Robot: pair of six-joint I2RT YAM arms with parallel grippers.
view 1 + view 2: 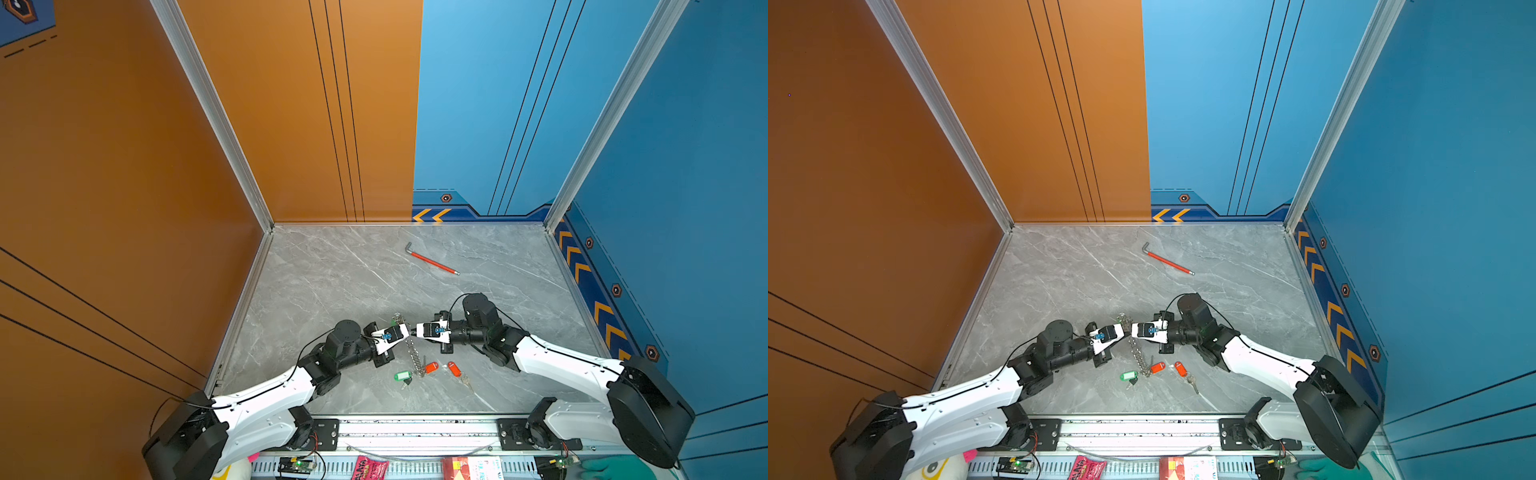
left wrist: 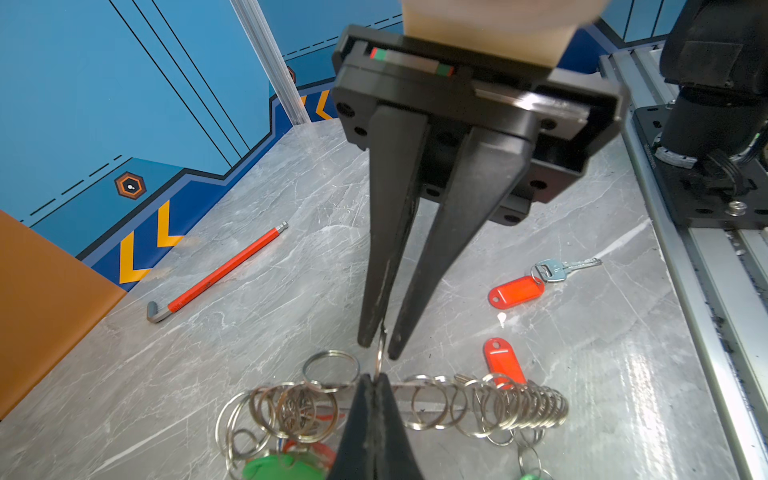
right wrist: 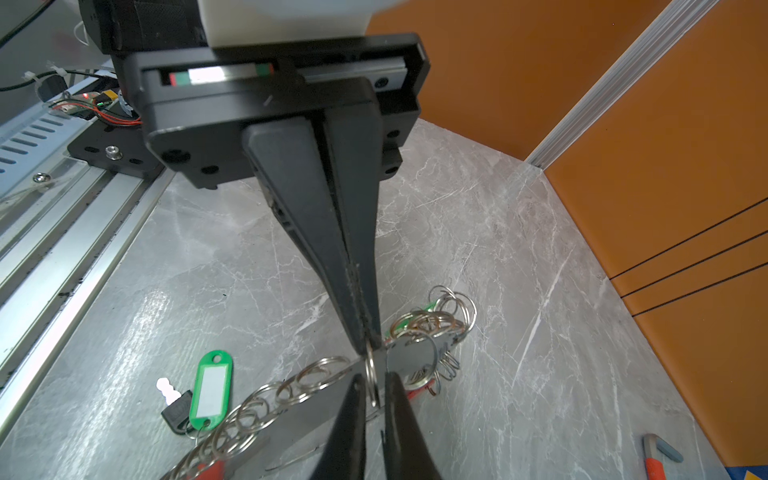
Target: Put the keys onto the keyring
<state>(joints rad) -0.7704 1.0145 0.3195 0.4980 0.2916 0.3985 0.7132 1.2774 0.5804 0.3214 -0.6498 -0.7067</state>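
Observation:
The keyring (image 1: 412, 353), a flat grey hoop strung with many silver rings, hangs above the marble table (image 1: 332, 282); its grey strip (image 2: 432, 400) shows in the left wrist view. My left gripper (image 2: 376, 377) is shut on one small upright ring (image 2: 380, 353). My right gripper (image 3: 374, 376) meets it tip to tip, open by a narrow gap, with that ring (image 3: 371, 380) between its fingers. Keys lie loose nearby: a green-tagged one (image 1: 402, 376), an orange tag (image 1: 431, 367) beside the chain, and an orange-tagged key (image 2: 515, 291). Another green tag (image 2: 282, 467) sits among the bunched rings.
A red-sleeved hex wrench (image 1: 432, 262) lies towards the back of the table. Orange and blue walls close in three sides. An aluminium rail (image 1: 415, 428) with both arm bases runs along the front edge.

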